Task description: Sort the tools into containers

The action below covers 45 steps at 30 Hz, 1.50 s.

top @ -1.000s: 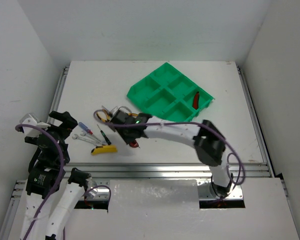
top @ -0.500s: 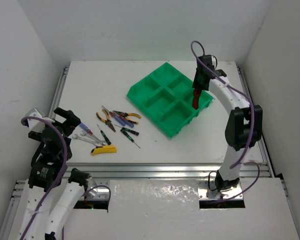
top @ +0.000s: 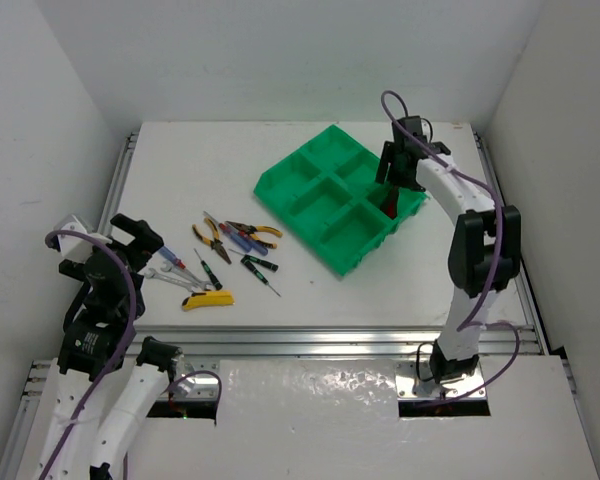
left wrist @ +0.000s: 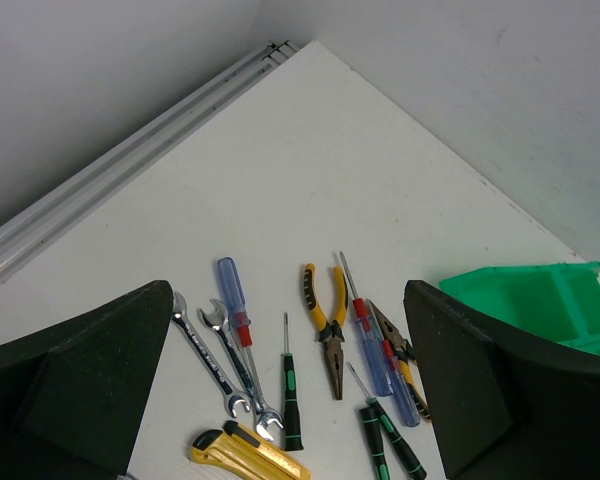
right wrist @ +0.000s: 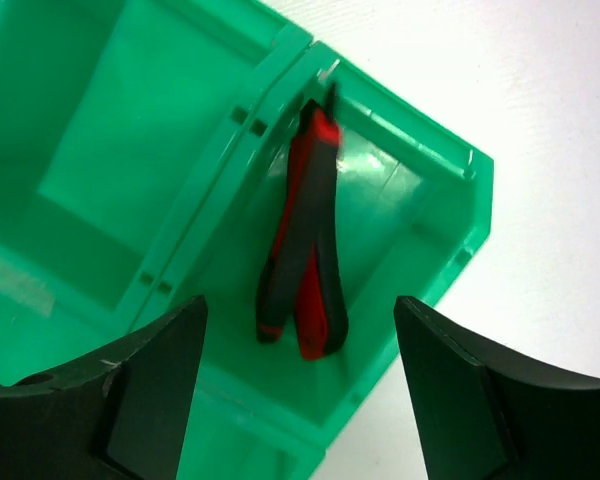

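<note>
The green tray (top: 270, 185) lies at the table's far middle-right. Two red-and-black tools (top: 391, 203) lie in its right end compartment, also in the right wrist view (right wrist: 305, 250). My right gripper (top: 396, 178) hovers just above them, open and empty (right wrist: 300, 305). On the table to the left lie yellow-handled pliers (top: 210, 238) (left wrist: 327, 325), blue screwdrivers (top: 235, 238) (left wrist: 230, 290), green-black screwdrivers (top: 260, 265) (left wrist: 292, 400), wrenches (top: 170, 277) (left wrist: 205, 350) and a yellow utility knife (top: 208, 298) (left wrist: 245, 455). My left gripper (top: 130, 240) is open, raised left of the tools (left wrist: 287, 290).
A second pair of yellow-handled pliers (top: 260, 230) lies at the right of the pile. Aluminium rails (top: 120, 180) border the table's left, right and near edges. White walls enclose the table on three sides.
A second ago my right gripper was down at the tool pile; it has swung across to the tray's right end compartment and now stands open above the two red-and-black tools. The left arm barely moved.
</note>
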Tool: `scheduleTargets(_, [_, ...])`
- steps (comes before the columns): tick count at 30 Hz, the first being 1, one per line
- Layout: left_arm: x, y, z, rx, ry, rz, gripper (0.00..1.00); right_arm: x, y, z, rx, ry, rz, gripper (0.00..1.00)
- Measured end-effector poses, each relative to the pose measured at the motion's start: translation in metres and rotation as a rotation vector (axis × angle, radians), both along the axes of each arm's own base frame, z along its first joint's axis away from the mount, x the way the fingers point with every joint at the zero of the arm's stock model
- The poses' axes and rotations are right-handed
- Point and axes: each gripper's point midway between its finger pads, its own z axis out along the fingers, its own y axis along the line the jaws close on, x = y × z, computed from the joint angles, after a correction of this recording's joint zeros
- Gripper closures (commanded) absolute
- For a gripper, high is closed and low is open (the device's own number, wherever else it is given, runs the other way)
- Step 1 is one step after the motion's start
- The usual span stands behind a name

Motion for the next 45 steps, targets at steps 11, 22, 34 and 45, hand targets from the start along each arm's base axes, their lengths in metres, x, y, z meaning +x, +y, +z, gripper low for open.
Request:
scheduleTargets(11, [0.0, 0.0, 0.0, 0.0, 0.001, -0.001, 0.0, -0.068, 0.204, 0.043, 0.038, -0.104, 0.66, 0.58])
scheduleTargets(22, [0.0, 0.001, 0.0, 0.0, 0.0, 0.003, 0.0, -0.176, 0.353, -0.069, -0.032, 0.131, 1.107, 0.6])
scheduleTargets(34, [-0.001, 0.001, 0.0, 0.001, -0.002, 0.002, 0.0, -0.18, 0.373, -0.092, -0.024, 0.167, 1.117, 0.64])
scheduleTargets(45, [-0.002, 0.001, 0.001, 0.007, -0.003, -0.003, 0.0, -0.202, 0.387, -0.111, -0.023, 0.212, 1.151, 0.96])
